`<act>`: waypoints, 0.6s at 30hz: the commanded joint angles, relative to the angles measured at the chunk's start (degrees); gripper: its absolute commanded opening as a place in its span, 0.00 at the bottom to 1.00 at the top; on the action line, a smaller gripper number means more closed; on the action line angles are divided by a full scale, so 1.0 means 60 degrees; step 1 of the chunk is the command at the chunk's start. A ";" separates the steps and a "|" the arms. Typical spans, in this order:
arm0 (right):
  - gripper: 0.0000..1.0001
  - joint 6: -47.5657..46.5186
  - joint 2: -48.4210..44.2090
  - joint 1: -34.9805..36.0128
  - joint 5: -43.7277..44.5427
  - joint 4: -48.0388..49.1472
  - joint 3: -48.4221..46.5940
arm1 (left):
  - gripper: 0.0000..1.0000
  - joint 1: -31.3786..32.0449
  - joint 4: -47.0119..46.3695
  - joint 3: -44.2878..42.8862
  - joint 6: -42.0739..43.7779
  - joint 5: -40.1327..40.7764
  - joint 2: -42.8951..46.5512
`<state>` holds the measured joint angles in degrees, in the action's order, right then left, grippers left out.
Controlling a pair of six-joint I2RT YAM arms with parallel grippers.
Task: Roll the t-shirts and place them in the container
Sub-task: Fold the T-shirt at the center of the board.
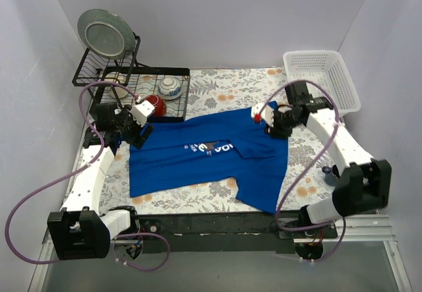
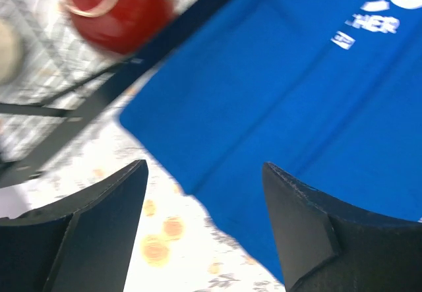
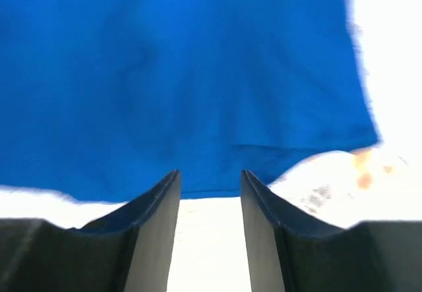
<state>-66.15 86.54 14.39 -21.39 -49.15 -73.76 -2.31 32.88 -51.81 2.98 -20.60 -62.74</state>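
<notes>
the royal-blue t-shirt (image 1: 198,163) is spread flat on the flowered cloth (image 1: 198,198) in the middle of the table. its long axis runs left to right between the two arms, and one flap reaches toward the near edge on the right. the left gripper (image 1: 141,132) is held at the shirt's far left corner, jaws parted and nothing between them; in the left wrist view the blue edge is seen just beyond the fingertips. the right gripper (image 1: 265,124) is placed at the far right edge, its jaws likewise apart and empty, with the hem just ahead of them. each far corner is thus nearest its own arm. room on the left is judged tight, since the dish rack (image 1: 142,87) and a red cup (image 1: 154,105) stand just behind; the white basket (image 1: 323,78) is set well clear on the right.
</notes>
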 commanded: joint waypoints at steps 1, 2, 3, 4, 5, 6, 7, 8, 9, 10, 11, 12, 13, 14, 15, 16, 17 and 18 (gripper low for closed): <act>0.50 -0.3911 -0.1399 0.0194 -0.0567 -0.2602 0.1991 | 0.70 0.0106 0.0760 -0.0066 -0.0438 -0.0887 -0.0456; 0.51 -0.4844 -0.1619 0.0208 -0.0508 -0.3040 0.2473 | 0.70 0.0150 0.0586 -0.0080 -0.0453 -0.0917 -0.0616; 0.51 -0.5260 -0.1897 0.0267 -0.0435 -0.3291 0.2652 | 0.69 0.0164 0.0482 -0.0066 -0.0714 -0.0903 -0.0690; 0.51 -0.5627 -0.2001 0.0311 -0.0478 -0.3540 0.2741 | 0.69 0.0179 0.0380 -0.0051 -0.0760 -0.0874 -0.0749; 0.51 -0.6080 -0.2074 0.0355 -0.0493 -0.4108 0.2800 | 0.69 0.0194 0.0190 -0.0022 -0.0819 -0.0844 -0.0865; 0.51 -0.6679 -0.2206 0.0529 -0.0479 -0.4302 0.2902 | 0.69 0.0194 0.0116 0.0036 -0.0849 -0.0771 -0.0896; 0.51 -0.6830 -0.2337 0.0676 -0.0464 -0.4304 0.3034 | 0.69 0.0194 0.0101 0.0066 -0.0849 -0.0756 -0.0925; 0.52 -0.7136 -0.2498 0.0793 -0.0420 -0.4319 0.3252 | 0.69 0.0194 0.0100 0.0109 -0.0747 -0.0756 -0.0925; 0.51 -0.7937 -0.2833 0.0969 -0.0318 -0.4304 0.3690 | 0.70 0.0194 0.0115 0.0269 -0.0659 -0.0727 -0.0896; 0.52 -0.8307 -0.2967 0.1057 -0.0259 -0.4304 0.3955 | 0.70 0.0194 0.0130 0.0373 -0.0571 -0.0669 -0.0881; 0.52 -0.8644 -0.3085 0.1174 -0.0230 -0.4290 0.4175 | 0.70 0.0194 0.0202 0.0446 -0.0556 -0.0581 -0.0881; 0.52 -0.8996 -0.3332 0.1378 -0.0331 -0.4290 0.4555 | 0.69 0.0194 0.0217 0.0505 -0.0556 -0.0493 -0.0881; 0.51 -0.9478 -0.3465 0.1496 -0.0462 -0.4304 0.4718 | 0.69 0.0194 0.0276 0.0650 -0.0556 -0.0289 -0.0881; 0.51 -0.9758 -0.3612 0.1628 -0.0609 -0.4304 0.4879 | 0.69 0.0194 0.0349 0.0710 -0.0556 -0.0200 -0.0867; 0.51 -0.9964 -0.3845 0.1920 -0.0915 -0.4290 0.5026 | 0.68 0.0194 0.0378 0.0783 -0.0541 -0.0098 -0.0838; 0.51 -1.0285 -0.3949 0.2067 -0.1063 -0.4290 0.5274 | 0.68 0.0179 0.0364 0.0914 -0.0556 0.0077 -0.0808; 0.51 -1.0361 -0.4037 0.2243 -0.1166 -0.4290 0.5421 | 0.68 0.0194 0.0335 0.1003 -0.0556 0.0166 -0.0764; 0.51 -1.0405 -0.4111 0.2651 -0.1225 -0.4290 0.5553 | 0.68 0.0194 0.0320 0.1076 -0.0556 0.0225 -0.0735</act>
<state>-110.32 64.18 25.54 -24.95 -72.38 -43.11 -1.37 34.61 -47.22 -0.58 -21.80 -68.99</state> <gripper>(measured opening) 0.512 0.686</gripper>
